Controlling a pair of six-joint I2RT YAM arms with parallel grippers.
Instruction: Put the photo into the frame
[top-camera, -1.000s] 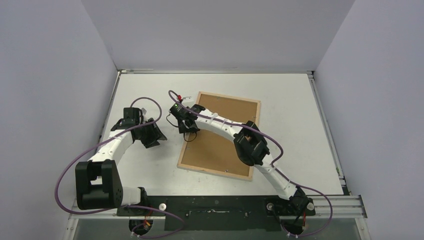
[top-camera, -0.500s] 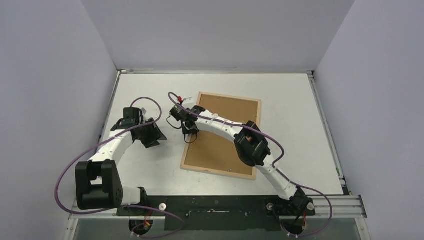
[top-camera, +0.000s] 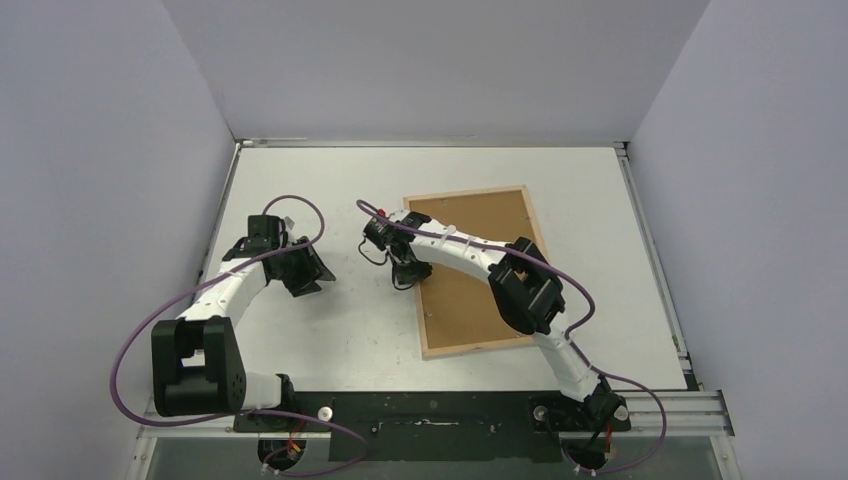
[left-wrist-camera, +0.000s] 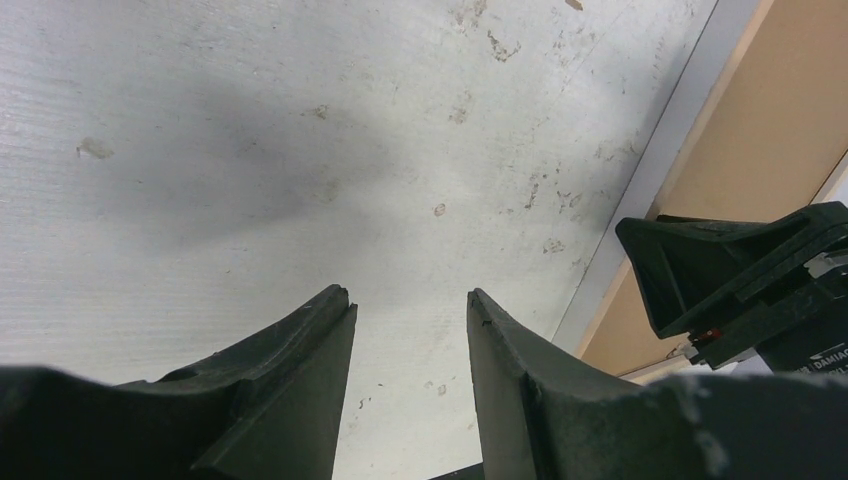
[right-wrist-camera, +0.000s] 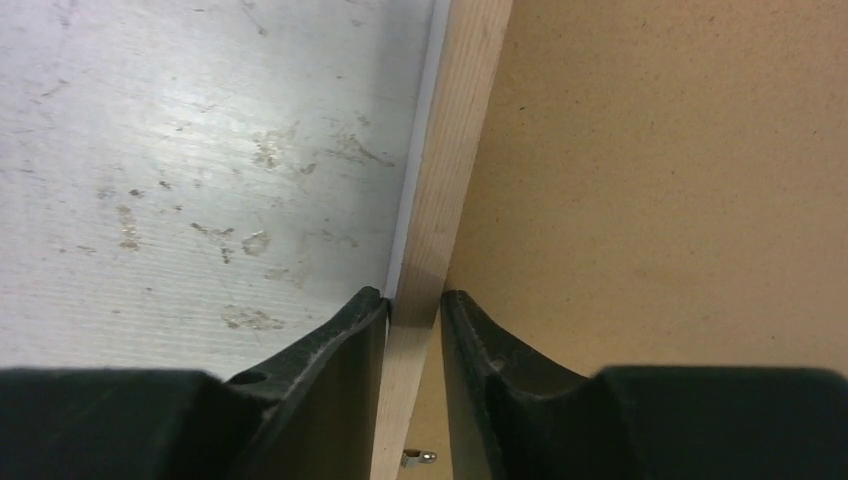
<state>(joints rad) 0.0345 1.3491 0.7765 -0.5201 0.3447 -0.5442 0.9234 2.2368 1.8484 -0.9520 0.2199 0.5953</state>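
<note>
The frame (top-camera: 465, 192) lies back side up on the table, its light wood rim around a brown backing board (top-camera: 462, 312). My right gripper (top-camera: 412, 272) is shut on the frame's left rail (right-wrist-camera: 455, 170), one finger outside on the table side and one inside on the board (right-wrist-camera: 660, 180). My left gripper (top-camera: 310, 270) is open and empty, low over bare table to the left of the frame. In the left wrist view it (left-wrist-camera: 410, 297) faces the frame's edge (left-wrist-camera: 650, 170) and the right gripper (left-wrist-camera: 730, 270). The photo is not in view.
White table top (top-camera: 330, 330) with grey walls at the back and both sides. A small metal clip (right-wrist-camera: 420, 458) shows on the frame's back, between my right fingers. The purple cables loop along both arms.
My right gripper has pulled the frame's left rail to the right. The frame's near end has swung right and the whole frame now sits further right. The left arm has not moved.
</note>
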